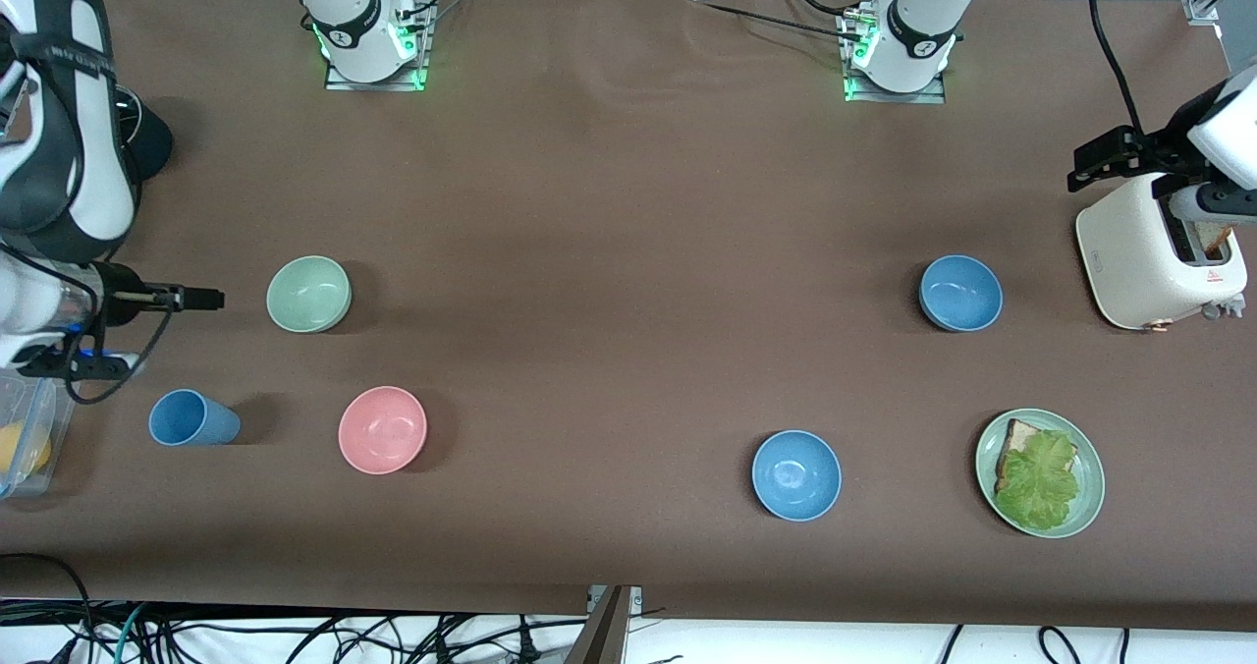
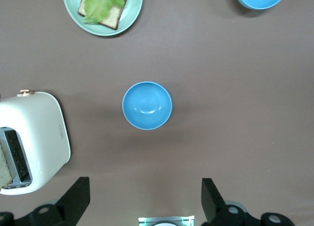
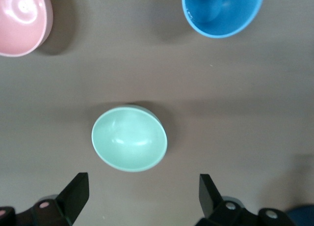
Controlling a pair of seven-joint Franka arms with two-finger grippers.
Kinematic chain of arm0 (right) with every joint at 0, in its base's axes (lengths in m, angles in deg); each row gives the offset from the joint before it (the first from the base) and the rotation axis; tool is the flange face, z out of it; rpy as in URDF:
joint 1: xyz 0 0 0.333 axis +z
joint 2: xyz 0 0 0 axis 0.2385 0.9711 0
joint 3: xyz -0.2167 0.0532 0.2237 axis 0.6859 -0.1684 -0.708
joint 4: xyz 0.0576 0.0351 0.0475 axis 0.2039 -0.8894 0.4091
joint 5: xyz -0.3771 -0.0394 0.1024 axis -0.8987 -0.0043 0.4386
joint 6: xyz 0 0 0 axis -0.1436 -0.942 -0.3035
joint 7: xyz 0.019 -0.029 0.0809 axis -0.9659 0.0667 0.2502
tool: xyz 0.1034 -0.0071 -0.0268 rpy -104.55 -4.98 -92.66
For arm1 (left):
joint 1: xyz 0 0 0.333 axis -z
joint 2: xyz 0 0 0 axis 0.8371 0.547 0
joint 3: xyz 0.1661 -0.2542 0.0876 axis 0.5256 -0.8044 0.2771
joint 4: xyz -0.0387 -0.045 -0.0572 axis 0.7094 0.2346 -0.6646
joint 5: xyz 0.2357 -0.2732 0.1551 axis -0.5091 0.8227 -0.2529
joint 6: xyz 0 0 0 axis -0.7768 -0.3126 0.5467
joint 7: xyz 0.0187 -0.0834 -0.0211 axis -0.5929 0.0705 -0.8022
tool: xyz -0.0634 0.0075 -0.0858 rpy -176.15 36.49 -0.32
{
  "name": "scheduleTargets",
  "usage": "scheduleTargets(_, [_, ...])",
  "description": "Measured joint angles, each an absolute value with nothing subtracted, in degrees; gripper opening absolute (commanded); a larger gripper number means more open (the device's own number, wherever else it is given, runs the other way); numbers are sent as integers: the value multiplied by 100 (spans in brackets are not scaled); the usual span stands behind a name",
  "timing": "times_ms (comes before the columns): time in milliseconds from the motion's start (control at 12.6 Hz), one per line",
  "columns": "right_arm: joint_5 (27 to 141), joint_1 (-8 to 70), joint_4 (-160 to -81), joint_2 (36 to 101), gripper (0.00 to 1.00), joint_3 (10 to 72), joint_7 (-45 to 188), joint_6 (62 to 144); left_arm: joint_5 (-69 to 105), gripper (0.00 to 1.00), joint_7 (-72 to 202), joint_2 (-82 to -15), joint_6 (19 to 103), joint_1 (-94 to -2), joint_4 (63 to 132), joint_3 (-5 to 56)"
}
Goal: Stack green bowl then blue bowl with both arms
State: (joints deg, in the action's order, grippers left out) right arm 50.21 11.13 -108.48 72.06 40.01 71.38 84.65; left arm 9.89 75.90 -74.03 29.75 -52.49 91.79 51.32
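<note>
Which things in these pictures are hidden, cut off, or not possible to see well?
- Left gripper: wrist view shows only its open fingertips; in the front view it hangs over the toaster, cut by the edge.
- Right gripper: likewise only open fingertips in its wrist view.
- Clear box, front view: cut by the edge; its yellow content cannot be identified.
- Bread in the toaster, left wrist view: cut by the edge.
- Sandwich: lettuce hides what lies under it.

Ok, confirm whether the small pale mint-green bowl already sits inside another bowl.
No: the small pale mint-green bowl stands alone on the brown table, apart from the pink bowl.
</note>
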Motion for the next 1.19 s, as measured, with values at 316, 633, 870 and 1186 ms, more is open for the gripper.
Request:
scheduleTargets(316, [5229,988,-11751,7303,99,4002,7174,9408,990,100,7590,-7393,3101,-5427,9370,5136])
scheduleTargets(633, [5238,989,-12566,7272,99,3994,7174,10174,990,100,7590,-7346,3306,-5459,9735,5135])
scheduleTargets(870, [5239,989,-13171,7206,99,3994,7327,10829,990,100,7590,-7178,3877,-5587,10436,5140])
scheduleTargets(1186, [5239,961,-13713,7153,90,4001,7691,11427,990,100,7595,-7109,4372,-5832,10826,5156])
